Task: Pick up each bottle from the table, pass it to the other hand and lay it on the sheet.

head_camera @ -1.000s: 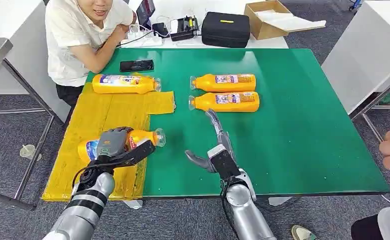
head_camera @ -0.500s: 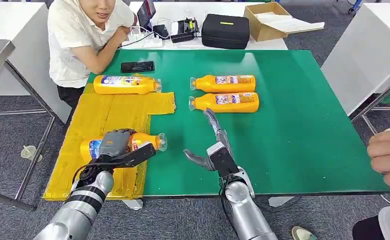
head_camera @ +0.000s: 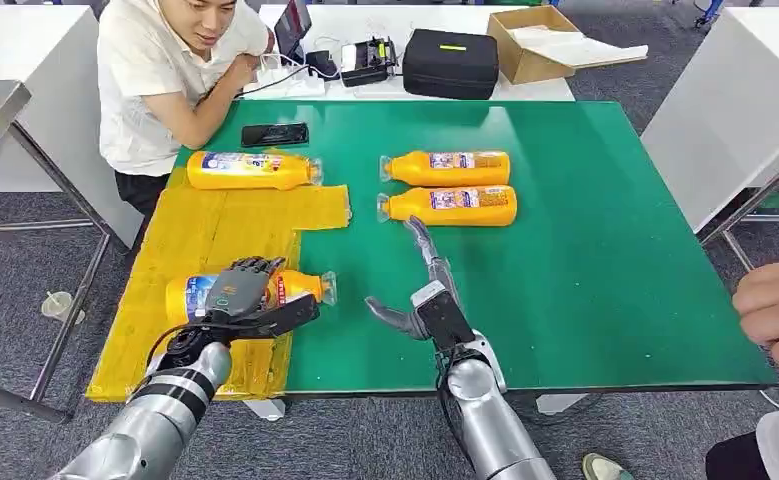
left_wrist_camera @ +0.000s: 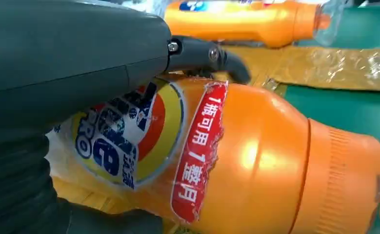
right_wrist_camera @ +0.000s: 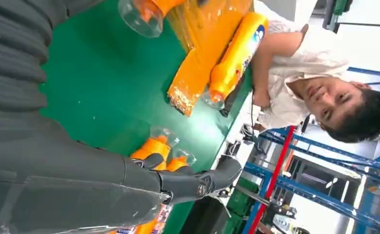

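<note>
Orange detergent bottle (head_camera: 265, 288) lying on its side at the near edge of the yellow sheet (head_camera: 225, 225), clear cap jutting over the green table (head_camera: 605, 250); left hand (head_camera: 237, 296) draped over its body, probably just loosening, contact hard to judge. Likely set here as the drop-off after the handover. Right hand (head_camera: 417, 290) empty, fingers extended toward the next pair. Four bottles counted: two on the sheet, two side by side on the table.
</note>
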You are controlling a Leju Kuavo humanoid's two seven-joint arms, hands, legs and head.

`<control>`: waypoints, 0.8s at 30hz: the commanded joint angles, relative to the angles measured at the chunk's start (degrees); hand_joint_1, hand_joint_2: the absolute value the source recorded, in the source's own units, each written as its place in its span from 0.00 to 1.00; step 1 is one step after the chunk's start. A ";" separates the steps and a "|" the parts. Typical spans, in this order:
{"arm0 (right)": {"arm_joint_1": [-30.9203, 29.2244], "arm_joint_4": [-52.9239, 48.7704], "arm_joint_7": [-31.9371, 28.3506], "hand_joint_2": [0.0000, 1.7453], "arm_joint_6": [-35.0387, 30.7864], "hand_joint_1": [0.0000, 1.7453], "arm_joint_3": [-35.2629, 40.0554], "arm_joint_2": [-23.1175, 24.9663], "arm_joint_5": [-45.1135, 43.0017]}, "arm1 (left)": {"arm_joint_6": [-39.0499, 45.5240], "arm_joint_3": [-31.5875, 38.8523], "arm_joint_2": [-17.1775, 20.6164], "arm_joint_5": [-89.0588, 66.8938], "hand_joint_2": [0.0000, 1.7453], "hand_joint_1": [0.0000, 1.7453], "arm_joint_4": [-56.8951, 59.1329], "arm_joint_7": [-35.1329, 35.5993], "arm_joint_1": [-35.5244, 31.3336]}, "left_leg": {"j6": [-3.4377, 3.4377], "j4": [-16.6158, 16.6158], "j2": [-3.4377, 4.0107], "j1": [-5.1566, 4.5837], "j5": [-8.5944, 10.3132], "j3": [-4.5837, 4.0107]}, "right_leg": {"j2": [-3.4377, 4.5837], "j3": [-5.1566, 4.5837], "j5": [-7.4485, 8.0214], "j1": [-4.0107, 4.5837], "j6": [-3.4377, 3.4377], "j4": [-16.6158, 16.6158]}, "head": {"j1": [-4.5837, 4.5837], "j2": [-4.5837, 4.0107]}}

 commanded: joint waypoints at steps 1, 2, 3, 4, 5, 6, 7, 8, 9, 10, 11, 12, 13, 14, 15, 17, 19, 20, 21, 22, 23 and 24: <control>-2.50 5.08 -0.33 1.00 -0.28 0.00 -0.81 -1.11 -0.24 | -4.41 -2.24 1.48 -1.27 1.00 0.00 8.60 2.67 -1.48 | -0.02 -0.03 0.36 0.07 -0.11 0.23 | 0.23 0.16 0.00 0.13 -0.30 -0.08 | 0.00 0.00; -2.67 5.43 -0.44 1.00 -0.26 0.00 -0.92 -1.11 -0.30 | -5.89 -2.52 1.46 -1.72 1.00 0.00 9.27 3.12 -1.93 | -0.01 -0.04 0.26 0.04 -0.09 0.20 | 0.15 0.15 -0.01 0.09 -0.24 -0.07 | 0.00 0.00; -2.98 5.75 -0.60 1.00 -0.12 0.00 -0.96 -1.08 -0.46 | -7.50 -2.70 1.48 -1.99 1.00 0.00 9.93 3.62 -2.43 | -0.01 -0.04 0.19 0.03 -0.06 0.17 | 0.11 0.13 0.00 0.06 -0.18 -0.06 | 0.00 0.00; -3.22 6.12 -0.66 1.00 -0.06 0.00 -1.05 -0.98 -0.57 | -9.23 -2.82 1.44 -2.41 1.00 0.00 10.47 4.32 -2.85 | -0.01 -0.05 0.26 0.04 -0.07 0.19 | 0.15 0.14 0.01 0.09 -0.26 -0.07 | 0.00 0.00; -3.27 6.22 -0.69 1.00 -0.06 0.00 -1.06 -0.96 -0.57 | -9.44 -2.97 1.48 -2.60 1.00 0.00 10.56 4.29 -2.89 | -0.01 -0.04 0.22 0.03 -0.05 0.19 | 0.13 0.14 0.01 0.07 -0.19 -0.06 | 0.02 0.00; -3.28 6.33 -0.79 1.00 -0.13 0.00 -1.15 -0.93 -0.66 | -9.53 -2.75 1.44 -2.44 1.00 0.00 10.70 4.21 -2.80 | 0.00 -0.05 0.18 0.00 -0.04 0.19 | 0.13 0.14 0.01 0.03 -0.13 -0.05 | 0.00 0.00; -3.30 6.40 -0.90 1.00 -0.24 0.00 -1.26 -0.97 -0.73 | -9.78 -2.68 1.44 -2.40 1.00 0.00 10.87 4.10 -2.78 | 0.00 -0.07 0.28 0.02 -0.06 0.25 | 0.19 0.17 0.03 0.07 -0.22 -0.08 | 0.00 0.00; -3.31 6.48 -0.94 1.00 -0.29 0.00 -1.40 -0.97 -0.80 | -9.90 -2.72 1.48 -2.43 1.00 0.00 10.93 4.06 -2.74 | 0.00 -0.07 0.19 -0.01 -0.05 0.26 | 0.14 0.21 0.00 0.03 -0.13 -0.06 | 0.02 0.00; -3.31 6.50 -0.98 1.00 -0.31 0.00 -1.48 -0.97 -0.85 | -10.00 -2.72 1.53 -2.43 1.00 0.00 10.98 4.05 -2.74 | 0.00 -0.09 0.31 0.03 -0.07 0.32 | 0.21 0.26 0.03 0.08 -0.23 -0.11 | 0.00 0.00; -3.33 6.67 -1.12 1.00 -0.32 0.00 -1.59 -1.05 -0.95 | -10.14 -2.57 1.59 -2.23 1.00 0.00 10.96 3.76 -2.71 | 0.00 -0.09 0.18 -0.03 -0.05 0.31 | 0.14 0.24 0.00 0.00 -0.13 -0.06 | 0.00 0.00; -3.30 6.77 -1.24 1.00 -0.38 0.00 -1.72 -1.01 -1.03 | -9.69 -2.69 1.66 -2.28 1.00 0.00 10.72 3.31 -2.58 | 0.00 -0.11 0.26 0.00 -0.06 0.37 | 0.19 0.29 0.01 0.05 -0.20 -0.12 | 0.02 0.00; -3.22 6.78 -1.32 1.00 -0.46 0.00 -1.83 -0.98 -1.04 | -8.78 -3.06 1.66 -2.54 1.00 0.00 10.44 3.46 -2.50 | 0.00 -0.08 0.18 -0.01 -0.05 0.31 | 0.13 0.25 0.00 0.03 -0.15 -0.07 | 0.00 0.00; -3.12 6.76 -1.35 1.00 -0.47 0.00 -1.93 -0.94 -1.03 | -8.09 -3.05 1.51 -2.57 1.00 0.00 10.13 3.25 -2.43 | 0.00 -0.11 0.27 0.01 -0.07 0.38 | 0.18 0.30 0.00 0.06 -0.22 -0.12 | 0.00 0.00; -2.89 6.56 -1.35 1.00 -0.52 0.00 -2.21 -0.90 -1.03 | -5.71 -1.85 0.87 -1.17 1.00 0.00 9.00 1.69 -2.18 | 0.00 -0.08 0.21 0.01 -0.06 0.34 | 0.15 0.28 0.00 0.04 -0.16 -0.09 | 0.00 0.00; -2.53 6.16 -1.37 1.00 -0.60 0.00 -2.57 -0.83 -1.01 | -1.98 -1.63 0.06 -0.74 1.00 0.00 7.14 0.07 -1.78 | 0.00 -0.10 0.28 0.02 -0.08 0.37 | 0.17 0.31 0.00 0.08 -0.25 -0.12 | 0.00 0.00; -2.08 6.02 -1.40 1.00 -0.67 0.00 -2.70 -0.94 -0.94 | -1.41 -1.64 -0.61 -0.60 1.00 0.00 6.32 -0.07 -1.84 | 0.00 -0.07 0.21 0.03 -0.07 0.32 | 0.10 0.29 -0.01 0.09 -0.25 -0.10 | 0.00 0.00; -1.76 5.61 -1.49 1.00 -0.83 0.00 -2.95 -0.80 -0.74 | 3.19 -1.50 -1.17 0.07 1.00 0.00 3.20 -2.18 -0.67 | 0.01 -0.04 0.09 0.02 -0.03 0.25 | 0.02 0.22 -0.01 0.05 -0.15 -0.07 | 0.00 0.00; -1.28 4.71 -1.43 1.00 -1.00 0.00 -2.97 -0.63 -0.41 | 6.45 -1.74 -2.01 0.44 1.00 0.00 -0.27 -3.66 0.18 | 0.01 -0.02 0.13 0.04 -0.05 0.24 | 0.02 0.22 -0.01 0.09 -0.24 -0.07 | 0.00 0.00; -0.77 3.63 -1.09 1.00 -1.03 0.00 -2.90 -0.51 -0.01 | 6.27 -2.55 -2.72 0.56 1.00 0.00 -4.10 -4.12 1.03 | 0.02 -0.01 0.01 0.02 -0.02 0.19 | -0.06 0.19 -0.02 0.06 -0.18 -0.05 | 0.02 0.00; -0.60 3.18 -0.82 1.00 -0.95 0.00 -2.87 -0.45 0.16 | 5.01 -3.22 -2.84 0.59 1.00 0.00 -6.43 -3.37 1.71 | 0.02 0.02 0.03 0.06 -0.04 0.17 | -0.07 0.20 -0.03 0.11 -0.24 -0.06 | 0.00 0.00; -0.53 3.08 -0.81 1.00 -0.95 0.00 -2.87 -0.44 0.16 | 4.68 -3.41 -2.87 0.61 1.00 0.00 -6.99 -3.14 1.86 | 0.02 0.03 0.01 0.02 -0.03 0.12 | -0.09 0.12 -0.03 0.06 -0.18 -0.02 | 0.02 0.00; -0.53 3.08 -0.81 1.00 -0.95 0.00 -2.87 -0.44 0.16 | 4.68 -3.41 -2.87 0.61 1.00 0.00 -6.99 -3.14 1.86 | 0.02 0.04 0.00 0.03 -0.01 0.08 | -0.09 0.06 -0.02 0.05 -0.12 -0.01 | 0.00 0.00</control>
